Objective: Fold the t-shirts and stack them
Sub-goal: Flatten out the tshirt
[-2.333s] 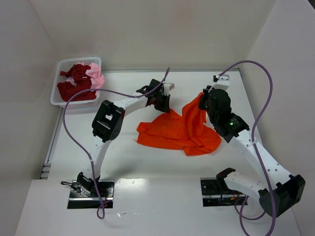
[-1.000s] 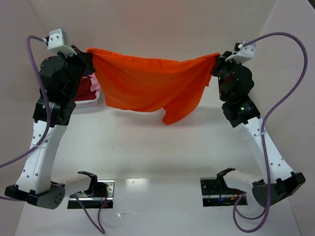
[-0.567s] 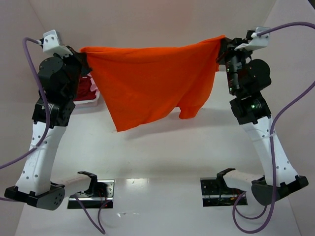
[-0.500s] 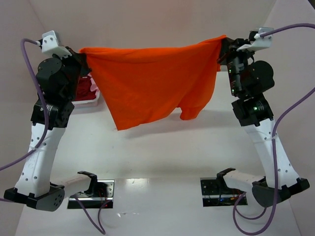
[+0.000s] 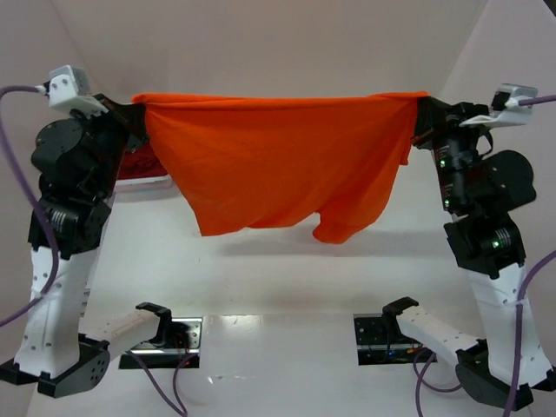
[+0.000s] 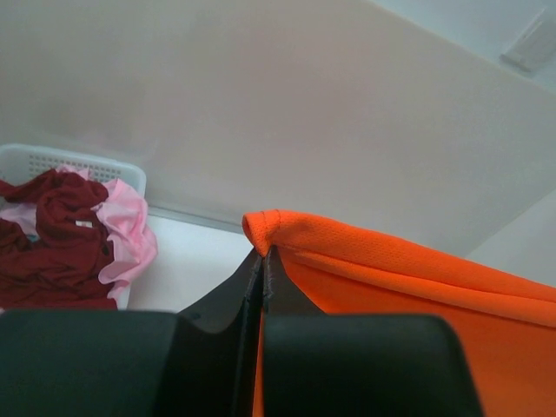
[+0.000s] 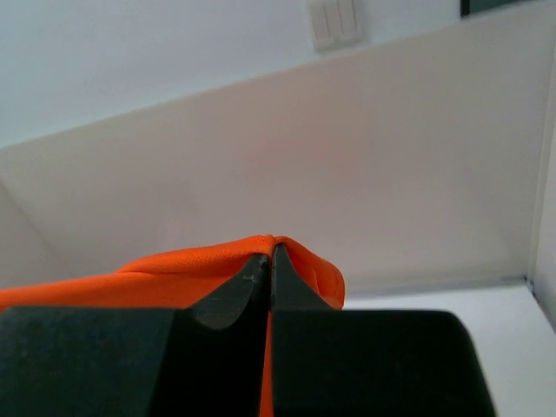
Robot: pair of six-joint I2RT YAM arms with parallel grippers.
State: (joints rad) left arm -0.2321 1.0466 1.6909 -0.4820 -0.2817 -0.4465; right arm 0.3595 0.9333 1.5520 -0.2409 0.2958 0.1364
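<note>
The orange t-shirt (image 5: 278, 165) hangs in the air as a wide sheet, stretched between both arms above the table (image 5: 261, 278). Its top edge is nearly level and its lower hem uneven, dipping lowest toward 5 o'clock. The left gripper (image 5: 137, 111), raised at about 10 o'clock in the overhead view, is pinched tight on the shirt's left top corner. From the left wrist its fingers (image 6: 245, 291) meet with a small fold of orange cloth poking out above their tips. The right gripper (image 5: 419, 111), raised at about 2 o'clock, is clamped the same way on the right top corner, with cloth bunched over its tips. At 10 o'clock on the table, behind the left arm, the white mesh basket (image 6: 52, 162) holds a dark red t-shirt (image 6: 48, 248) and a pale pink t-shirt (image 6: 129, 234), crumpled together
</note>
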